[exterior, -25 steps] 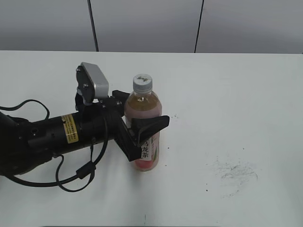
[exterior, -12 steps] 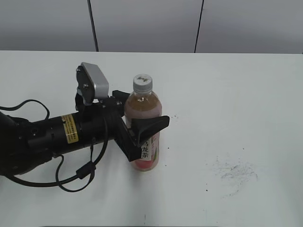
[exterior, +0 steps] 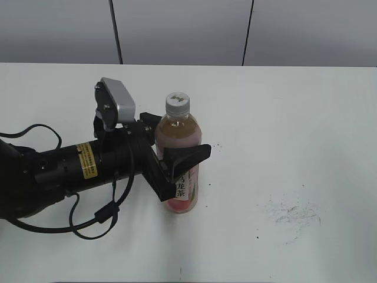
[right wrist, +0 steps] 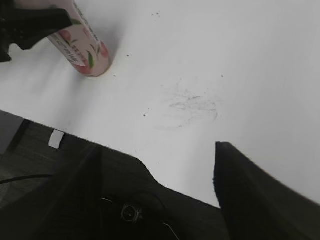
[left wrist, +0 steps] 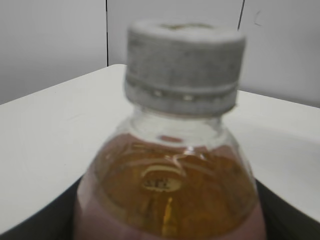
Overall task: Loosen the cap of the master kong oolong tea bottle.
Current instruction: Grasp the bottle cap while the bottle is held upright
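The master kong oolong tea bottle (exterior: 177, 127) stands upright on the white table, left of centre. Its white-grey ribbed cap (exterior: 177, 104) sits on top. My left gripper (exterior: 177, 146) is shut on the bottle's body from the left, below the shoulder and well under the cap. The left wrist view shows the cap (left wrist: 185, 65) and the amber shoulder of the bottle (left wrist: 170, 185) close up, with my left gripper (left wrist: 165, 227) as dark jaws on either side. My right gripper (right wrist: 157, 150) is open and empty over the table's front edge. The bottle's base (right wrist: 80, 50) lies far from it.
The white table (exterior: 306, 118) has faint dark scuff marks (exterior: 291, 215) right of the bottle, also in the right wrist view (right wrist: 192, 105). Grey wall panels stand behind the table. The left arm's black cable (exterior: 94, 221) loops on the table.
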Action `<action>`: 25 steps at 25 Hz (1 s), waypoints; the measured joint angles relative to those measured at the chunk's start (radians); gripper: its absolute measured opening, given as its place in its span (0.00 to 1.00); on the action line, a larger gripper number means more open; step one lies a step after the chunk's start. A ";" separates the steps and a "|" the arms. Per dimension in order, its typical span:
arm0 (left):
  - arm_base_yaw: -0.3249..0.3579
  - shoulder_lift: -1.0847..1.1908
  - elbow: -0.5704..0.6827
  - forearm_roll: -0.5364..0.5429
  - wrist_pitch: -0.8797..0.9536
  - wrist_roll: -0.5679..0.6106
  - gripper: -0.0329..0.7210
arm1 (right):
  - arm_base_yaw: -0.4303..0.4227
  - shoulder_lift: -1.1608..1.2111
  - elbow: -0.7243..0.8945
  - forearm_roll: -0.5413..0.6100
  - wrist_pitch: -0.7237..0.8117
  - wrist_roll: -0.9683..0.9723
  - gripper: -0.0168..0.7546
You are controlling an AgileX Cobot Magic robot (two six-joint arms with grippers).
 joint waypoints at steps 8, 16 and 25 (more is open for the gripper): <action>0.000 0.000 0.000 0.000 0.000 0.000 0.63 | 0.046 0.309 -0.235 0.085 -0.007 -0.118 0.64; 0.000 0.000 0.000 0.000 -0.001 0.000 0.63 | 0.212 0.669 -0.550 0.031 0.131 -0.128 0.63; 0.000 0.000 0.000 0.001 -0.002 0.000 0.63 | 0.440 0.953 -0.837 -0.201 0.169 -0.046 0.63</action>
